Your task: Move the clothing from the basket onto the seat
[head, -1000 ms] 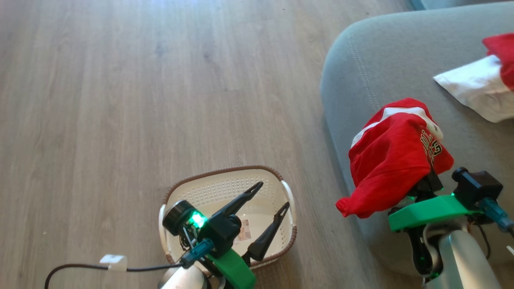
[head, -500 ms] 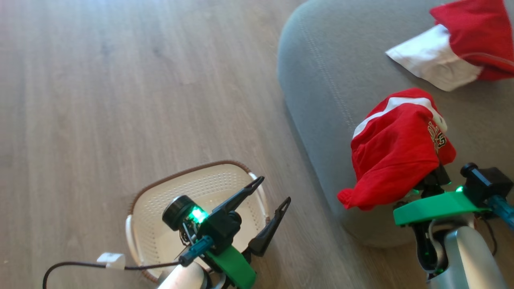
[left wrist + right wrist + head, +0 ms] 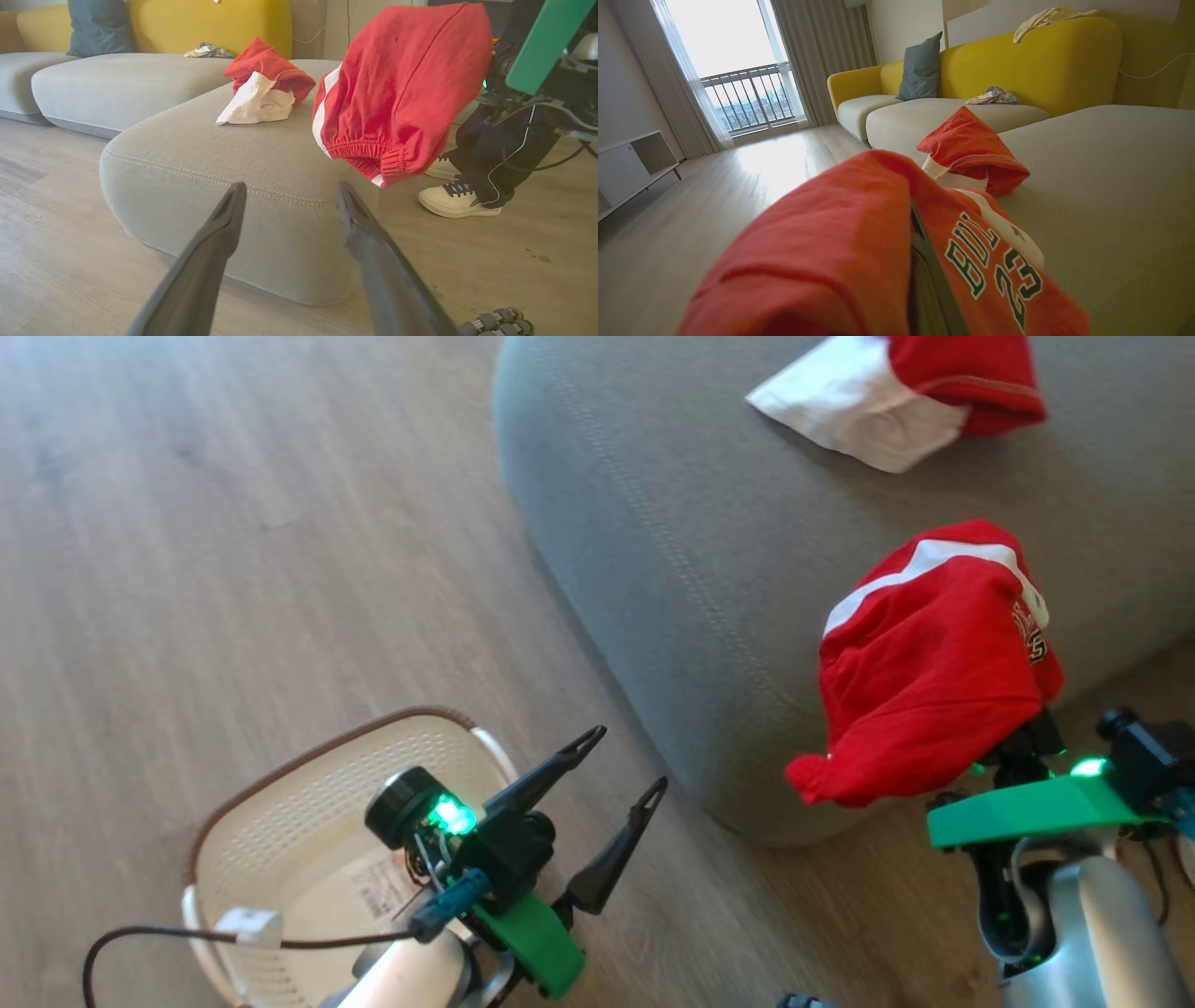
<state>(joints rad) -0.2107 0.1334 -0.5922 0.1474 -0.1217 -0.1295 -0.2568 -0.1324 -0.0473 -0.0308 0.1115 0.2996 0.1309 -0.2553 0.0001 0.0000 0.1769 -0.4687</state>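
Floor (image 3: 233, 523) is pale wood-look planks, and the big grey seat (image 3: 700, 523) takes up the upper right of the head view, rounded corner and stitched seam facing the camera. The basket (image 3: 299, 821) sits on the floor at the lower left with nothing in it but the label (image 3: 373, 887) on its bottom.

The red-and-white garment (image 3: 896, 387) lies crumpled on the seat at the top of the frame. The striped red garment (image 3: 924, 700) isn't down yet: it's draped over the right gripper (image 3: 1018, 756) at the right, hanging by the seat's near edge. The left gripper (image 3: 627, 758) hovers beside the basket's right rim, fingers spread apart, holding nothing.

The wrist cams add the room. The right wrist view has a yellow sofa back (image 3: 1017, 56) with a blue-grey cushion (image 3: 922, 67), a bright curtained window (image 3: 728, 60) with a balcony railing at the upper left, and a low white cabinet (image 3: 630, 163) at the left edge. It also shows the lettering "BULLS 23" on the draped garment, and one dark finger (image 3: 924, 280) poking out between the folds, and those fingers are clamped shut on the cloth.

The left wrist view shows a person's dark trouser leg and pale sneaker (image 3: 460, 200) on the floor at the right, behind the hanging garment.
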